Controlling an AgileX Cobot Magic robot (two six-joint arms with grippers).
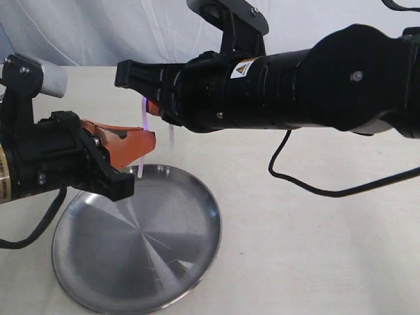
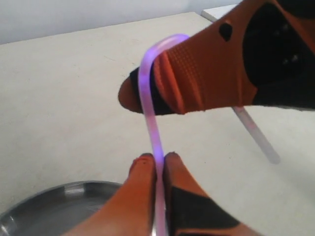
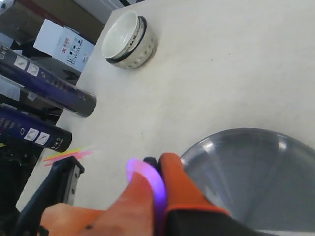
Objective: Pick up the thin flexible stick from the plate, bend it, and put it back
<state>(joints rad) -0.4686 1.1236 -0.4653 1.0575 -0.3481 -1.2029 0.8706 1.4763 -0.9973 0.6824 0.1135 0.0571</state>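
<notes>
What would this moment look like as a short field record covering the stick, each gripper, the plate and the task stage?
stick: thin flexible stick, bent into an arch, held between both grippers
left gripper: left gripper, shut on the stick's lower part
right gripper: right gripper, shut on the stick near the top of the arch
plate: plate, on the table below the grippers
also in view: white bowl, apart from the plate
stage: bend in progress, stick not yet put back
</notes>
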